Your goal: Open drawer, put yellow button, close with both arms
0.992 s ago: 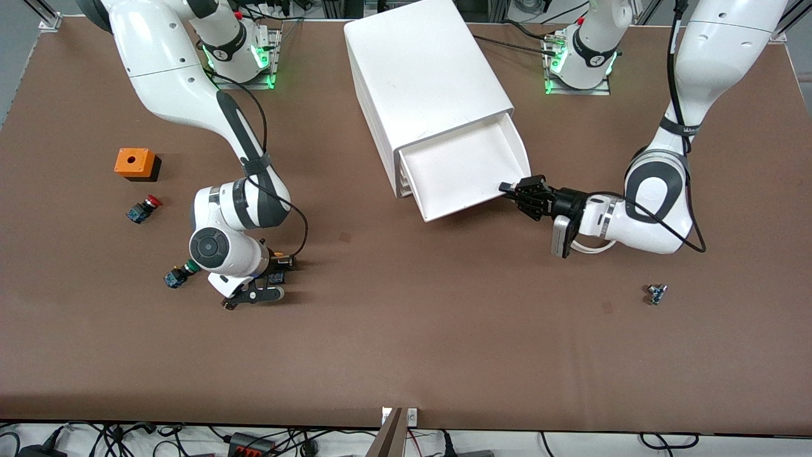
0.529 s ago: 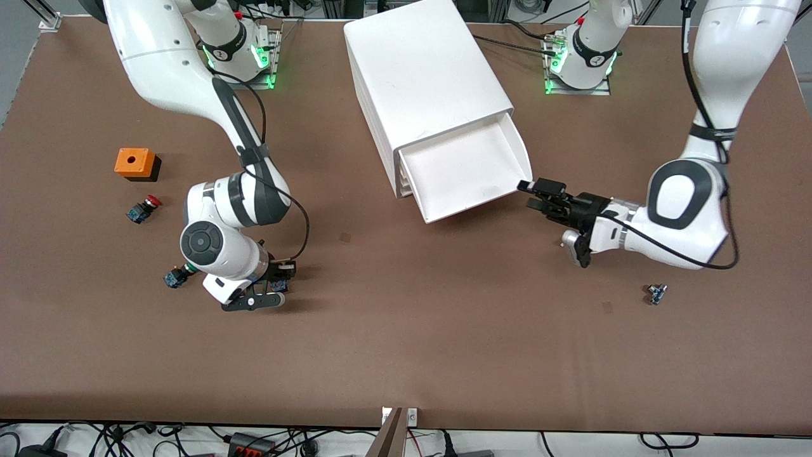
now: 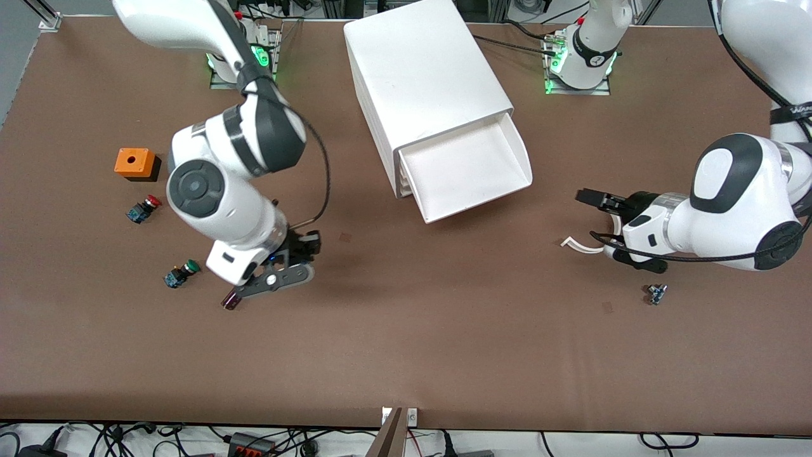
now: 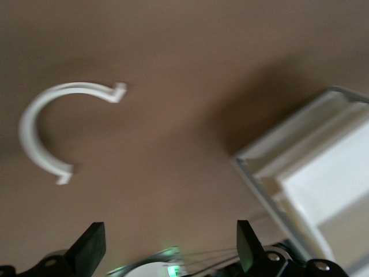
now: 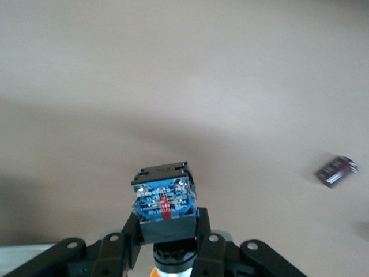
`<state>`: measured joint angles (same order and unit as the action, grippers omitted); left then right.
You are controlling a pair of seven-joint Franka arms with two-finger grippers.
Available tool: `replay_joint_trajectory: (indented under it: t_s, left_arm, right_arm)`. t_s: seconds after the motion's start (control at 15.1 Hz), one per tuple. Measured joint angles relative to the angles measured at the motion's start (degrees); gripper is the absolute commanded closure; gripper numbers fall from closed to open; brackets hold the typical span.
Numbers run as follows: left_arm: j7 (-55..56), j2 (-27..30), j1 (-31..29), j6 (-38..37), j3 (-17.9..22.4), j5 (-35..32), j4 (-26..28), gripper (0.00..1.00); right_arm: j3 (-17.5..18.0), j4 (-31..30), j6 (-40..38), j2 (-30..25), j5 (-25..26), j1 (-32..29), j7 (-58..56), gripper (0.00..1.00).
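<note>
The drawer (image 3: 466,168), the top one of the white cabinet (image 3: 425,76), stands pulled out and holds nothing. My right gripper (image 3: 302,247) is up in the air over the table between the green button and the cabinet. It is shut on the yellow button (image 5: 164,202), gripping its black-and-blue body, with the orange cap (image 5: 173,272) down between the fingers. My left gripper (image 3: 593,198) is open and holds nothing, over the table beside the drawer's front, toward the left arm's end. In the left wrist view its fingers (image 4: 89,249) stand wide apart, with the drawer's corner (image 4: 323,167) in sight.
A green-capped switch (image 3: 181,274), a red-capped switch (image 3: 143,208) and an orange box (image 3: 134,163) lie toward the right arm's end. A white curved piece (image 3: 580,245) lies under the left gripper, and a small blue part (image 3: 656,294) lies nearer the camera. A small dark piece (image 5: 336,171) lies on the table.
My right gripper has risen off the table with the yellow button and moved toward the cabinet. My left gripper has drawn back from the drawer's front toward the left arm's end.
</note>
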<state>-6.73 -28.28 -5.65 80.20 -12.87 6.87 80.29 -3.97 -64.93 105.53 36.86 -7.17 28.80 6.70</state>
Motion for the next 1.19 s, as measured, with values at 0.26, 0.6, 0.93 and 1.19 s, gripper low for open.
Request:
replay_joint_trajectory:
  t_s: [0.26, 0.6, 0.93, 1.19]
  left_arm:
    - [-0.5, 0.3, 0.2, 3.8, -0.1, -9.3, -5.9, 0.00]
    - [1.1, 1.6, 0.7, 4.2, -0.1, -11.8, -13.3, 0.00]
    - [5.4, 4.8, 0.5, 4.0, 0.0, -11.3, -16.2, 0.00]
    - [6.2, 11.1, -1.2, 9.8, 0.0, -11.2, -6.1, 0.00]
  right_arm:
    - [1.0, 2.9, -1.9, -2.2, -1.8, 5.4, 1.3, 1.00]
    - [1.1, 5.1, -2.8, -2.7, -1.8, 12.6, 6.1, 1.00]
    - [1.1, 5.1, -0.3, -1.6, 1.9, 20.7, 17.7, 1.00]
    - [1.1, 5.1, 4.3, 1.7, 2.2, 22.4, 20.6, 1.00]
